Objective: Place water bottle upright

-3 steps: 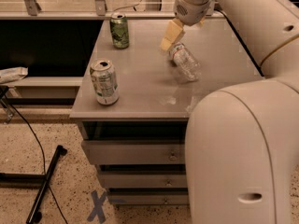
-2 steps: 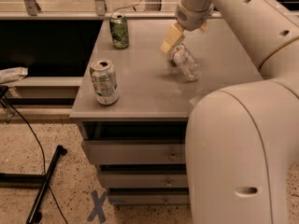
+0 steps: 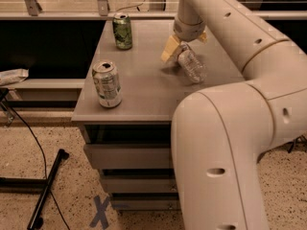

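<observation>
Camera view: we look down past our pale cream robot arm point(image 3: 240, 37).
Gripper: our two-finger gripper point(image 3: 184, 48) hangs low over the far right of the flat grey tabletop point(image 3: 144, 87). Its tan fingers point(image 3: 169, 51) are spread wider than the bottle and straddle its far end; we see nothing lifted.
Water bottle: the small clear ribbed plastic water bottle point(image 3: 193, 67) lies on its side, slanting toward the near right. We cannot tell which end has the cap.
Step in hand: closing on the bottle, in our judgement.
Doing it well: we should centre the jaws on the body and close gently so the thin plastic does not squirt out. Then we tip it about its base and release only once it stands flat.
Clearance: the green drink can point(image 3: 123, 31) and the pale drink can point(image 3: 107, 84) stand well apart to the left.
</observation>
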`<state>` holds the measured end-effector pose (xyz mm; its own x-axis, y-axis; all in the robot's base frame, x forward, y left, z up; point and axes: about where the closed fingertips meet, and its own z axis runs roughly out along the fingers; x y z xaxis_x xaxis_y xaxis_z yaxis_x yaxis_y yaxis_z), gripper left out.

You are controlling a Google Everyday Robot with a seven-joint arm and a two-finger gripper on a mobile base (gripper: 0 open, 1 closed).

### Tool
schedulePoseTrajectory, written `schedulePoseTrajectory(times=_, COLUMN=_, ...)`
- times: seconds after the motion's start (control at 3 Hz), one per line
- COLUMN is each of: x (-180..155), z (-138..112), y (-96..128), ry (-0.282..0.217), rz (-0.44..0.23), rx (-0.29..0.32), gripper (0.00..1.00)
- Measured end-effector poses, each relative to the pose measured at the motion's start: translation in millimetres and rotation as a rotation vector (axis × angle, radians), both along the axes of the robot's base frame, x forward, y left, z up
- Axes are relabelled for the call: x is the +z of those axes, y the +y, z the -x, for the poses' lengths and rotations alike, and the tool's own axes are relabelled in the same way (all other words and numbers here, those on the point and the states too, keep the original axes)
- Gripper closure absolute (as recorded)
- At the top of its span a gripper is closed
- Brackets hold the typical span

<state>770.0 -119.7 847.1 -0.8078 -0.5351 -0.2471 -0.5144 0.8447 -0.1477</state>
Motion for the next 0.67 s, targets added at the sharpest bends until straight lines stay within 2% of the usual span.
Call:
schedulePoseTrajectory(times=0.33, x=-16.0, z=-7.6, y=10.2, ry=0.035, rz=-0.012, rx=-0.006, gripper=0.16)
schedulePoseTrajectory(times=0.67, x=-16.9, z=-7.9, y=28.2, ry=0.067, rz=-0.043, rx=0.049, gripper=0.40)
